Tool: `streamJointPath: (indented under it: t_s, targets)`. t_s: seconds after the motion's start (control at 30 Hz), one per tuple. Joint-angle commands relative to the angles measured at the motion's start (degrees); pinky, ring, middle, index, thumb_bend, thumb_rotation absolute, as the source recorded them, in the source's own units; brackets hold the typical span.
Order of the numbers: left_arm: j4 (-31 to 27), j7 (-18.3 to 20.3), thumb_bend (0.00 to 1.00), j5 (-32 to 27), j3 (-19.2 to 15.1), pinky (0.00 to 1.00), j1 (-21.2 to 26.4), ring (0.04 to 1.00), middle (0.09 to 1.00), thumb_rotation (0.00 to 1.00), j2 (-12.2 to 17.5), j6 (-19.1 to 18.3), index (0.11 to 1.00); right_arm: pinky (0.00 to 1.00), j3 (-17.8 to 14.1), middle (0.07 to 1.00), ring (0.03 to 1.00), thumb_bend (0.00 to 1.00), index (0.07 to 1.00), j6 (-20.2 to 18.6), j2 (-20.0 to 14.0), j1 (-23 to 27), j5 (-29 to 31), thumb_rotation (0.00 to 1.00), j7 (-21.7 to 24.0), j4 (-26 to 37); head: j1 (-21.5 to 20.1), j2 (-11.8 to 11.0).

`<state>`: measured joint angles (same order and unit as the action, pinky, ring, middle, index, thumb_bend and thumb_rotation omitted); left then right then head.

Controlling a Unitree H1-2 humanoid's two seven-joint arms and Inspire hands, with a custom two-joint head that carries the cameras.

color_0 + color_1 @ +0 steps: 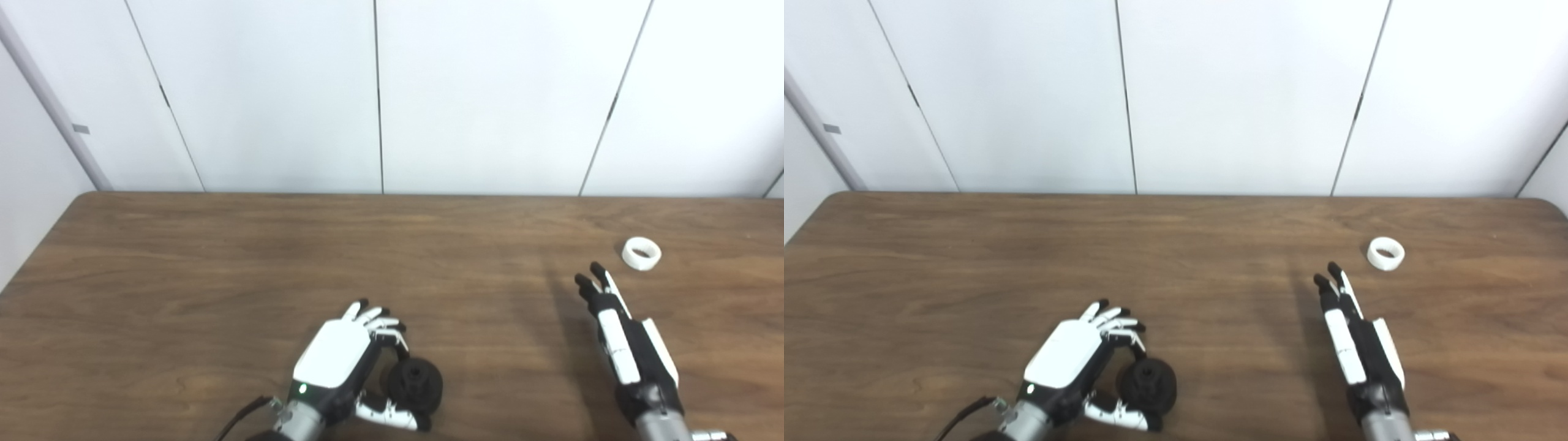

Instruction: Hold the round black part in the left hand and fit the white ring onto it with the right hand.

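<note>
Black round part (414, 382) sits at the near table edge, my left hand (340, 361) curled around it, fingers and thumb either side, grip apparently not yet firm. My right hand (620, 334) is flat, fingers straight, holding nothing, just short of the white ring (642, 253). Nothing blocks the bare wooden table (306, 257); pickup and fitting remain

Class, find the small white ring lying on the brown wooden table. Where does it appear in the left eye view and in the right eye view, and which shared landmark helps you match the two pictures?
Left eye view: the small white ring lies at far right, mid-height.
Right eye view: the same ring sits further from the right edge.
Shared landmark: the right hand, open, its fingertips just short of the ring, down-left of it.
</note>
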<state>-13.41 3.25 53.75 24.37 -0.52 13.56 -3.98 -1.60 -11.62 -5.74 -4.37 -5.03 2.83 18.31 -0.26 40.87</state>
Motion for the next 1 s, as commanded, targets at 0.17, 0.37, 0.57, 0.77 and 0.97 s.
streamJointPath:
  t_s: [0.17,0.37,0.57,0.77,0.97]
  targets:
    - [2.42,-2.15,0.52,2.33,0.29,1.0,-0.1,0.903,0.804,0.06,-0.16,1.57,0.486,1.0,-0.82,0.947,0.961,0.58,1.0,-0.91,-0.15,1.84,0.6,1.0,-0.39,3.95,-0.53,0.37]
    - [3.04,-2.37,0.52,2.72,0.25,1.0,-0.05,0.905,0.804,0.06,0.0,2.03,0.486,1.0,-1.58,0.95,0.957,0.59,0.994,-1.6,-0.48,2.28,0.94,0.98,-0.25,4.49,-1.76,0.89]
    - [3.74,-2.38,0.52,2.76,0.09,1.0,-0.05,0.904,0.805,0.06,0.27,2.35,0.487,0.89,-2.36,0.927,0.919,0.57,0.954,-3.93,-1.47,4.11,-2.37,0.74,-1.65,6.11,-2.88,0.98]
    - [4.16,-2.4,0.52,2.54,-0.12,1.0,-0.03,0.902,0.807,0.06,0.68,2.7,0.487,0.81,-3.44,0.901,0.887,0.66,0.86,-5.27,-3.94,7.14,-7.71,0.59,-3.34,5.28,-4.87,0.86]
    - [4.11,-2.48,0.52,1.51,-0.76,1.0,0.0,0.899,0.802,0.05,1.06,3.47,0.486,0.89,-5.28,0.862,0.892,0.7,0.773,-6.63,-5.86,10.16,-11.83,0.38,-5.57,4.14,-7.06,1.07]
